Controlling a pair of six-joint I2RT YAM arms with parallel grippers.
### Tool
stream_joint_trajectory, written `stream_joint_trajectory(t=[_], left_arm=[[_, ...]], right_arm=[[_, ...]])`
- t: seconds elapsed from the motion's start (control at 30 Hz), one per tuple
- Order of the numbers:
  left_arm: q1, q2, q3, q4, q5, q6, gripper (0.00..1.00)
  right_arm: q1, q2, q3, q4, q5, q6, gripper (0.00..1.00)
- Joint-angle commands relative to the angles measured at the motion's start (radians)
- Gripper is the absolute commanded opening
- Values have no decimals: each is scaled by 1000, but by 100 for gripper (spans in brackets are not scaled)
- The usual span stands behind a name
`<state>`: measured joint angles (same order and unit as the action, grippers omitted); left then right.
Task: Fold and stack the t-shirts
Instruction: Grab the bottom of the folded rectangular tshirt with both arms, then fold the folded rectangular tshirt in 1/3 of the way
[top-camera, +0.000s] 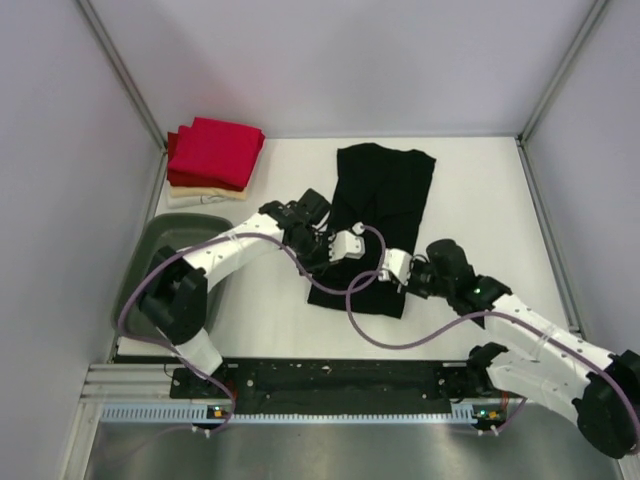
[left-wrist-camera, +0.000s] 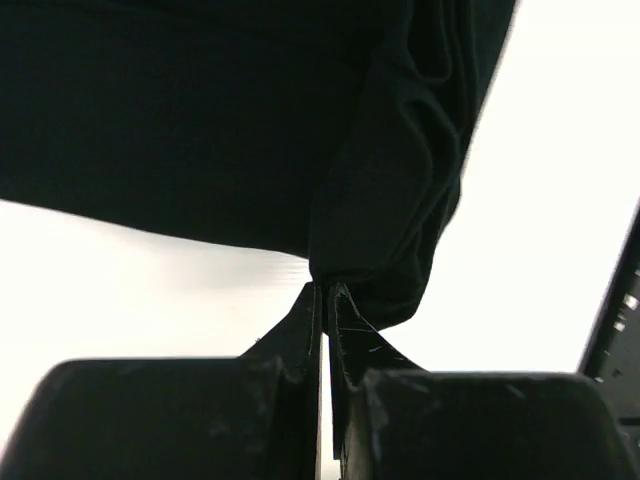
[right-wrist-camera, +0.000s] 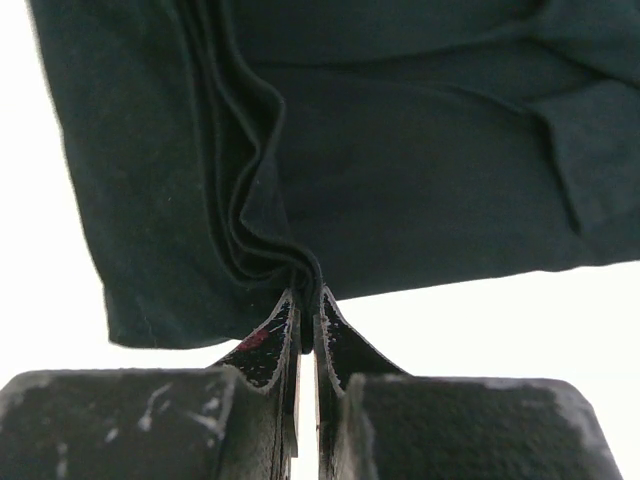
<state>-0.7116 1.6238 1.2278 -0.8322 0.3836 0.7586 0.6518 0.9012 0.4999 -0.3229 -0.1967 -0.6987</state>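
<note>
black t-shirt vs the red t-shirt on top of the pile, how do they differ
The black t-shirt lies as a long strip in the middle of the table; the red t-shirt is folded square atop a stack at the far left. The left gripper and right gripper both pinch the black t-shirt's near end; nothing touches the red t-shirt. Both are plain soft cloth.

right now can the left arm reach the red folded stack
Probably not as is: its end effector is shut on the black t-shirt, though the path to the stack looks open.
</note>
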Motion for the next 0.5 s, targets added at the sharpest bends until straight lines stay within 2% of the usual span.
stream_joint_trajectory(t=[0.0,0.2,0.47], left_arm=[[61,103,148,-18,-9,-22,0],[103,221,301,-10,-32,-31,0],[104,372,453,37,-74,-45,0]], right_arm=[[-142,80,58,247,-62,65,0],[-248,260,86,383,-75,64,0],[-340,360,149,433,-102,51,0]])
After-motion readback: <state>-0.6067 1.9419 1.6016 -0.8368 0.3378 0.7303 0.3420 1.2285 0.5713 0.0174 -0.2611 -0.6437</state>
